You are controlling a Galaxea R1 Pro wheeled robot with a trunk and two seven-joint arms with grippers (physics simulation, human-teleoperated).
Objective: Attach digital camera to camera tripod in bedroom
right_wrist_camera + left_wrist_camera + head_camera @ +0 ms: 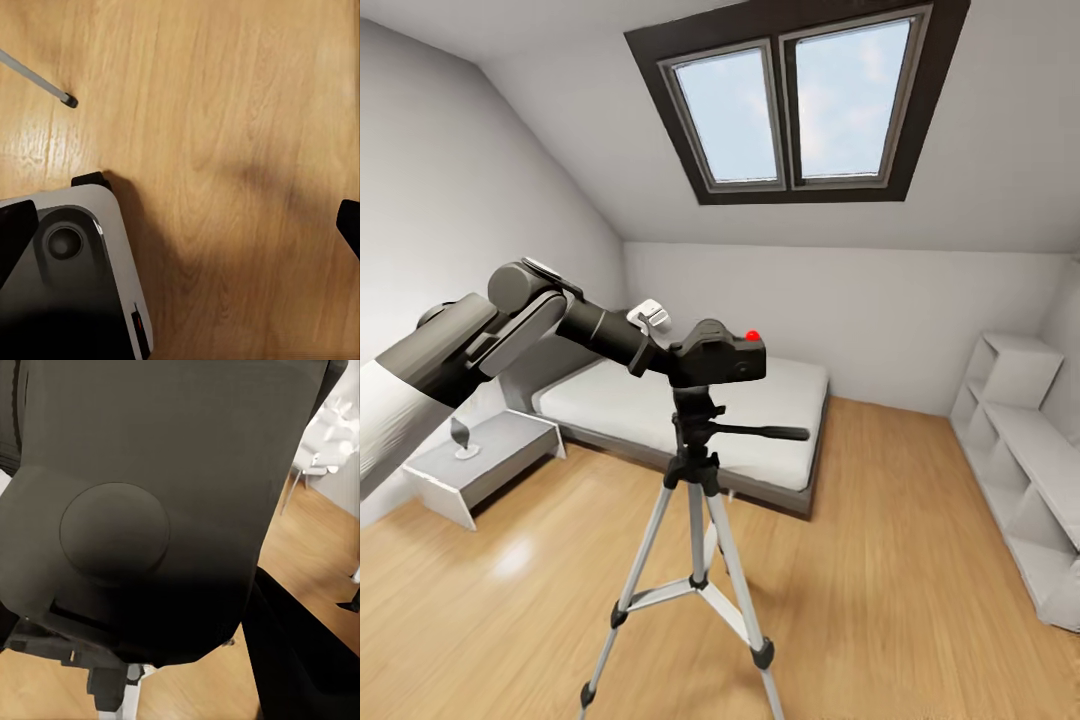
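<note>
Nearest in the head view, the left arm (510,325) enters from the left edge of the frame and reaches toward the centre, ending at the camera (722,358). The left gripper (665,358) meets the camera's left side, so the camera lies straight ahead of the jaws along the line of the forearm. The jaws look closed on the camera body, though the fingers themselves are hard to pick out against the black casing. In the left wrist view the camera (142,510) sits hard up against the lens, which fits a firm hold.

Directly beneath, at the centre of the frame, stands the tripod (695,540), upright, its silver legs spread on the wood floor (880,580). The camera sits off-centre, too far right, over the tripod's black head (695,410) and appears to touch it; whether it is locked on cannot be told. The pan handle (765,432) points toward the right of the frame.

The right wrist view looks down at bare floor (225,135), with dark fingertips (351,223) well apart at the two side edges, so those jaws are open and empty. The left arm is plainly the one on the job.

Further back lie the bed (690,410), the nightstand (485,465) at the left, and the skylight (795,100) above.
</note>
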